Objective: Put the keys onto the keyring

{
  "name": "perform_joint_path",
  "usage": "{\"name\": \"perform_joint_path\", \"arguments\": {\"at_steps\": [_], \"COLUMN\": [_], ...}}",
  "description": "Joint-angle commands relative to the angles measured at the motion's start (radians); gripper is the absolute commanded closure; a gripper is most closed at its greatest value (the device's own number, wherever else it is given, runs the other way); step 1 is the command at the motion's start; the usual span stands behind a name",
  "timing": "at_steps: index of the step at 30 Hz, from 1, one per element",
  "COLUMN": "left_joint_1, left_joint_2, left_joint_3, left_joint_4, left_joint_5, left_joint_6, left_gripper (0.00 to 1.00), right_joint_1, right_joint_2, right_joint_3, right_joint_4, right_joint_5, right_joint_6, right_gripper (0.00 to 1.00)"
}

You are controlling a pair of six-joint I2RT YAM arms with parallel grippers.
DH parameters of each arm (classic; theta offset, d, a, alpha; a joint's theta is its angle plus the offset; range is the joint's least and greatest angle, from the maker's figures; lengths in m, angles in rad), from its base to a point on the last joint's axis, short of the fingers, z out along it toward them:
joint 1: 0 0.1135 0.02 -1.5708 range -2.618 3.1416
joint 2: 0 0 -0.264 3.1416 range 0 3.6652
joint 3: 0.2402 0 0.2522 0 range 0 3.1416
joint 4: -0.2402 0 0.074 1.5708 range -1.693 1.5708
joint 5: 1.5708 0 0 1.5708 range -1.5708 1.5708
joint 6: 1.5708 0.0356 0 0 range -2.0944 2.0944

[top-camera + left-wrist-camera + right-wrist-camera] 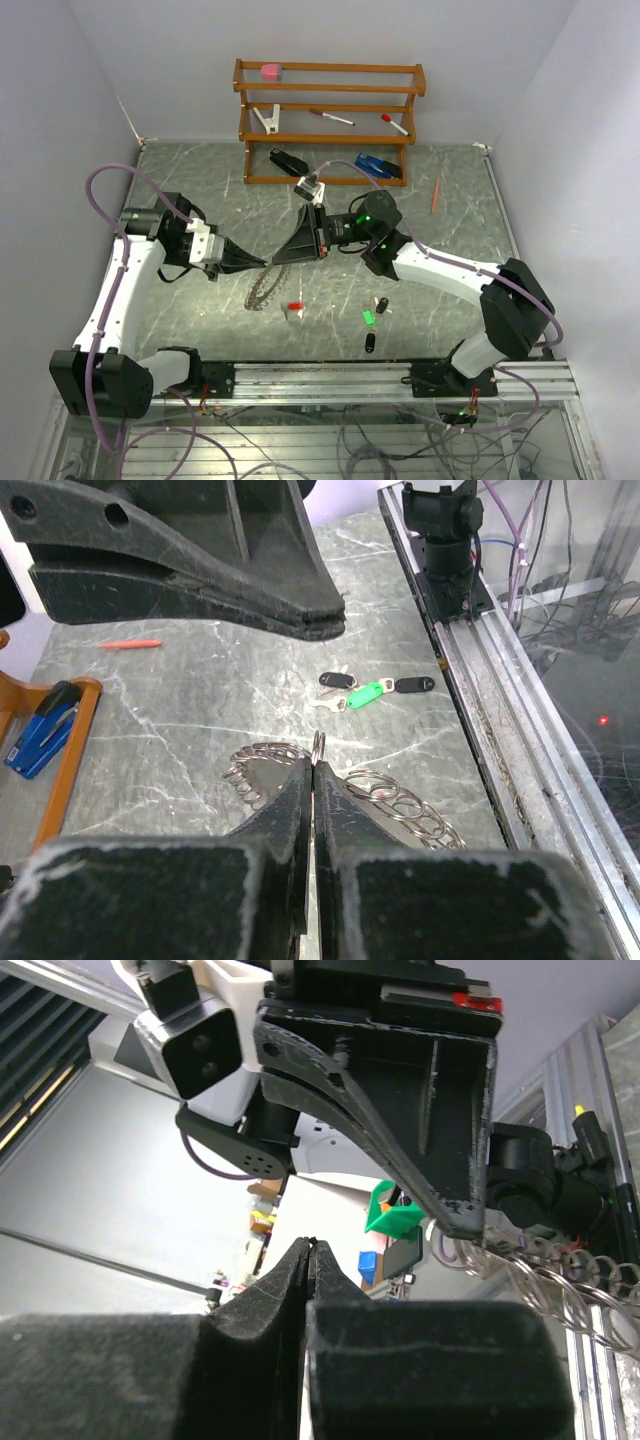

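The keyring (405, 802), a big silvery ring with a looped, jagged rim, is pinched at one point of its wire by my shut left gripper (316, 765). In the top view the keyring (262, 292) hangs below the left gripper (262, 263) over the table's middle. My right gripper (279, 258) is shut, its tip almost touching the left one's. Nothing shows between the right gripper's (311, 1247) pads. The keys lie loose on the table: a green one (368, 317) and two black ones (382, 304) (369, 343). The green key (362, 695) also shows past the ring.
A wooden rack (330, 125) stands at the back with a pink block, a clip, markers and two staplers. An orange pen (436, 195) lies at the back right. The aluminium rail (400, 378) runs along the near edge.
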Motion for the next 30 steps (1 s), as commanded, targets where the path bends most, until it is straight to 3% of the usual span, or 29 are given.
{"name": "perform_joint_path", "arguments": {"at_steps": [1,4,6,8,10,12,14,21,26,30], "left_joint_1": [0.001,0.000,0.002,0.003,0.007,0.012,0.019,0.024,0.022,0.022], "left_joint_2": [-0.004,-0.005,-0.005,-0.006,-0.009,-0.012,-0.015,-0.016,-0.045,-0.076], "left_joint_3": [0.000,0.008,0.012,0.011,0.001,-0.010,-0.010,0.055,0.051,0.013], "left_joint_4": [0.011,0.010,0.010,0.011,0.010,0.010,0.009,0.007,0.010,0.007], "left_joint_5": [0.010,0.017,0.012,-0.004,-0.018,-0.022,-0.017,0.066,0.127,0.127], "left_joint_6": [0.039,0.034,0.035,0.038,0.040,0.045,0.039,-0.085,-0.192,-0.240], "left_gripper": [0.93,0.93,0.93,0.93,0.93,0.93,0.93,0.93,0.93,0.93], "right_joint_1": [0.004,0.004,-0.006,-0.042,-0.086,-0.113,-0.134,-0.181,-0.122,-0.045], "right_joint_2": [0.001,-0.004,-0.032,-0.081,-0.134,-0.162,-0.175,-0.097,0.079,0.251], "right_joint_3": [-0.001,-0.001,-0.001,0.015,0.077,0.147,0.181,0.111,0.183,0.333], "right_joint_4": [0.085,0.043,-0.076,-0.313,-0.677,-0.995,-1.167,-1.188,-1.235,-1.383], "right_joint_5": [-0.002,-0.011,-0.010,0.008,0.095,0.268,0.391,0.547,0.731,0.892], "right_joint_6": [0.026,-0.007,-0.084,-0.240,-0.492,-0.707,-0.827,-0.933,-0.911,-0.846], "right_gripper": [1.00,1.00,1.00,1.00,1.00,0.80,0.70,0.63,0.66,0.68]}}
